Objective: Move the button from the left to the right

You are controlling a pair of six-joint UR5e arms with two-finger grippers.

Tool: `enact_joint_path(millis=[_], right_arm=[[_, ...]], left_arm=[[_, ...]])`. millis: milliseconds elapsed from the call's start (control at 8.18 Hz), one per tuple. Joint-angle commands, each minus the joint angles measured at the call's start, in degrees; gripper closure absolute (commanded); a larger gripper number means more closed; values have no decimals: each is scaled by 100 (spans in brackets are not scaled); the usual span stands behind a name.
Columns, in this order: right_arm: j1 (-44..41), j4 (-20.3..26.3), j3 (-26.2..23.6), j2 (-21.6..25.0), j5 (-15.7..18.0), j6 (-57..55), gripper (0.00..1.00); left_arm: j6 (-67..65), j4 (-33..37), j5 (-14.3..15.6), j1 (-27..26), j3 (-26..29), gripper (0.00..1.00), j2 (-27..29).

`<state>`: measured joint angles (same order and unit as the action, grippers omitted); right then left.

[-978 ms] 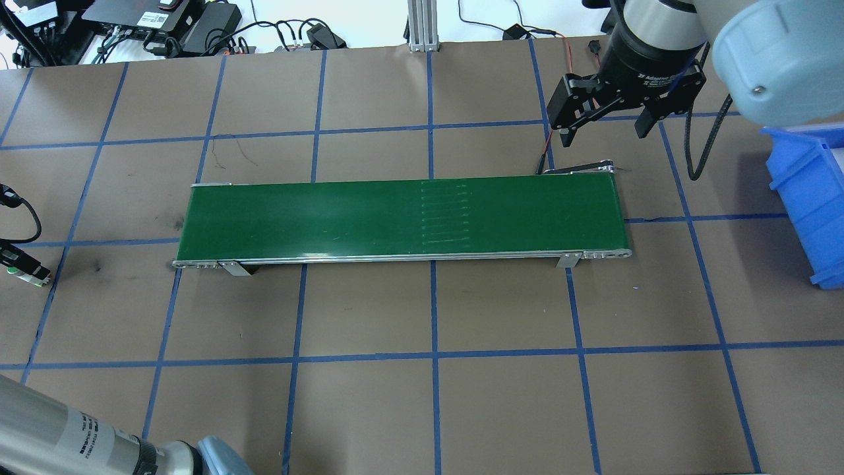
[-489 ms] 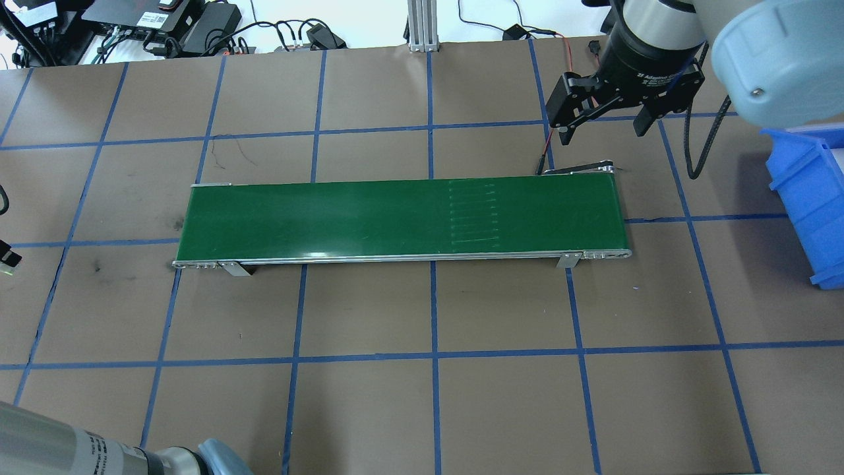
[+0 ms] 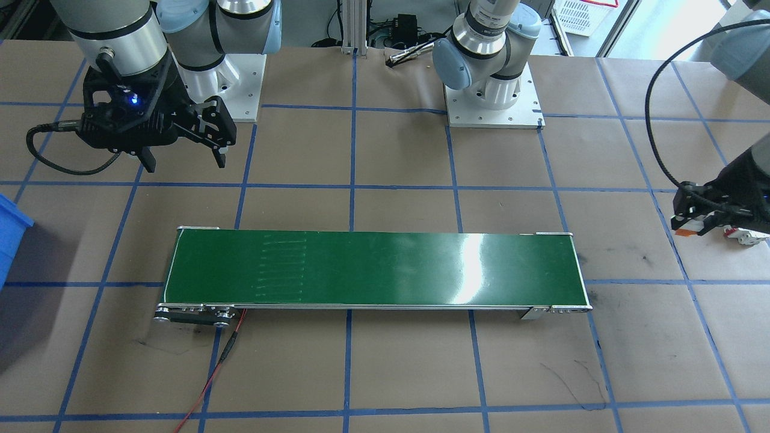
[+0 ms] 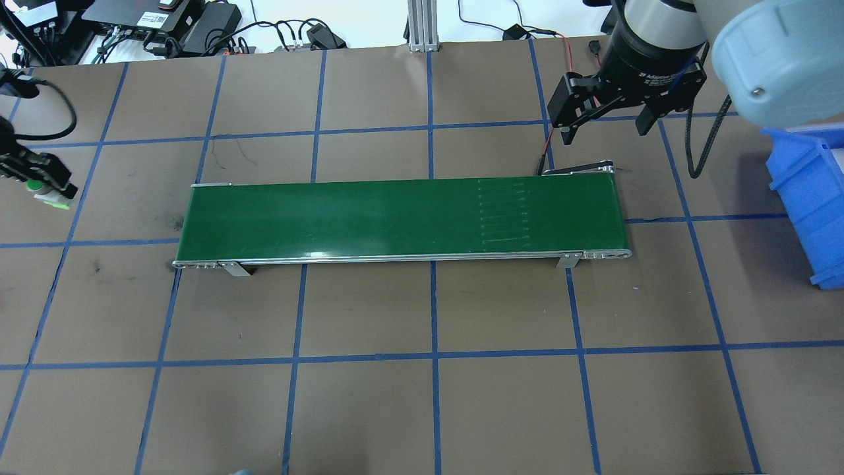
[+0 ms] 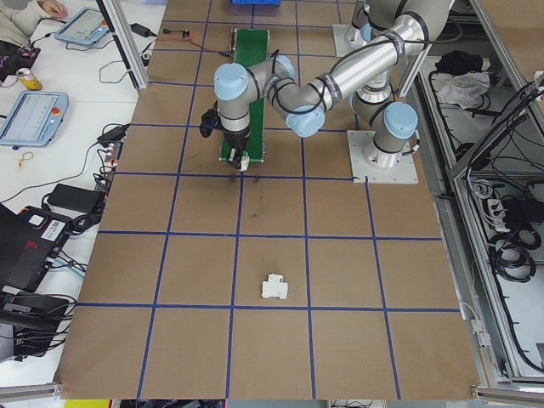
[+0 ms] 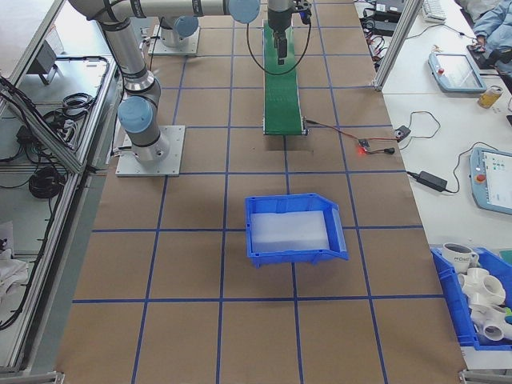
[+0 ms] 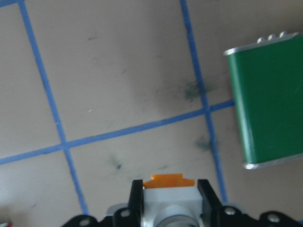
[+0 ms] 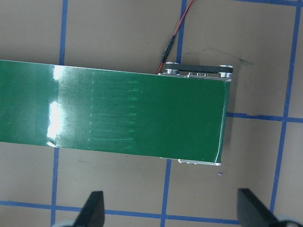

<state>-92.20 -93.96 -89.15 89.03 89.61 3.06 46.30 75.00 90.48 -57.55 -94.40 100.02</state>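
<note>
The button [image 7: 169, 201] has a white blocky body with an orange base at its outer end and a green cap, and it sits clamped between the two black fingers [image 7: 137, 201] of the left gripper [image 4: 47, 187], which hangs above the brown table [image 4: 435, 409] near the table's left edge, well apart from the left end of the green conveyor belt [image 4: 395, 218]. The right gripper [image 4: 603, 125] hovers with its fingers spread wide and empty high above the belt's right part, with a blue bin [image 4: 808, 204] at the table's right edge. The belt surface lies bare from end to end, and wide stretches of taped table lie on both long sides of it.
</note>
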Motion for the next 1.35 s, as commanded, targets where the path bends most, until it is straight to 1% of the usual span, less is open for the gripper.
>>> enact_joint_path(millis=[0,122,245,489,612,734,1101,1223], right_arm=[[0,9,3,0,4,-42,0],[0,9,3,0,4,-34,0],[0,9,-6,-9,13,10,0],[0,0,3,-105,-40,-25,0],[0,0,3,-114,-23,-16,0],[0,0,3,-114,-31,-16,0],[0,0,-6,-114,-40,-25,0],[0,0,-6,-114,-57,-25,0]], left_arm=[[-2032,-38,-452,-1098,-34,100,-28],[-2412,-56,-548,-1205,-43,100,86],[-2468,-56,-705,-1258,-43,100,296],[-2530,-179,-690,-1311,-96,100,657],[-2521,-397,-655,-1312,-262,100,789],[-2504,-738,-646,-1312,-455,100,852],[-2495,-830,-593,-1312,-588,100,870],[-2512,-803,-593,-1312,-588,91,870]])
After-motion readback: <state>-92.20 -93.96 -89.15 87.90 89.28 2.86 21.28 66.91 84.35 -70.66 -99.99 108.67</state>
